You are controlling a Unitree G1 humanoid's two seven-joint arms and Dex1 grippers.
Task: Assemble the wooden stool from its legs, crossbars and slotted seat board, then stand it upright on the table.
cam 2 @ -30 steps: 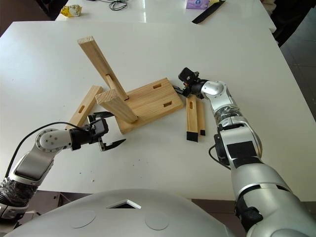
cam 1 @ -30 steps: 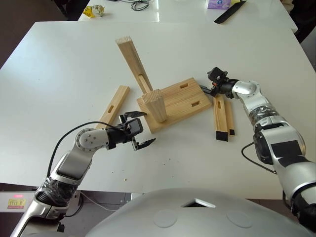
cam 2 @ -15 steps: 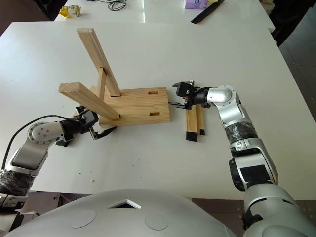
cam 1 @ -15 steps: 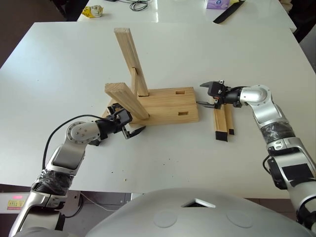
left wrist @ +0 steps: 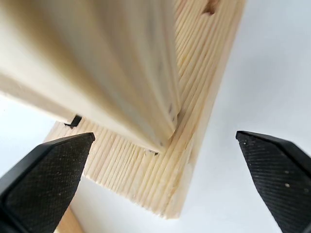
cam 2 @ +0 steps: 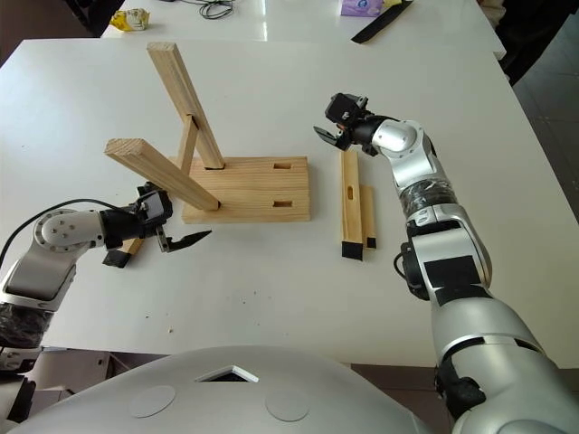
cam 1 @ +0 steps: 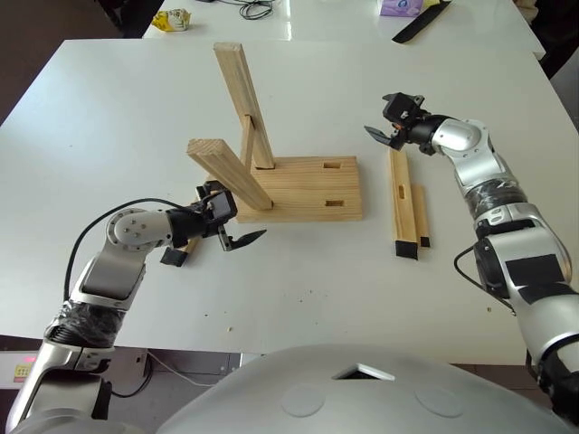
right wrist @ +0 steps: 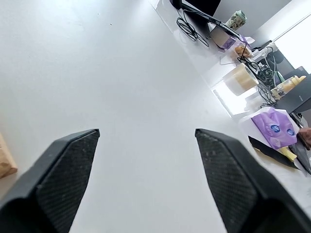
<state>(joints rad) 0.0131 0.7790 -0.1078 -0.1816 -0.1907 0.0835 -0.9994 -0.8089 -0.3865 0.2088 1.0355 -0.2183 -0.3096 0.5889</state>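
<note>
**A:** Main item?

**B:** Slotted seat board (cam 1: 308, 188), pale grained pine, flat on the tabletop (cam 1: 109, 108), mid-scene. Two equal legs and crossbar (cam 1: 246, 143) socketed at its left end. Stiff and light, probably top-heavy; grip the board's edges.

**A:** Remainder?

**B:** Two loose bars (cam 1: 403, 203) to its right. Left gripper (cam 1: 232, 217) jaws wide by the nearer leg; right gripper (cam 1: 384, 137) jaws wide, empty.

The seat board (cam 1: 312, 190) is pale unpainted wood with clear grain; the tabletop (cam 1: 118, 108) is white, smooth and slightly glossy.
</note>
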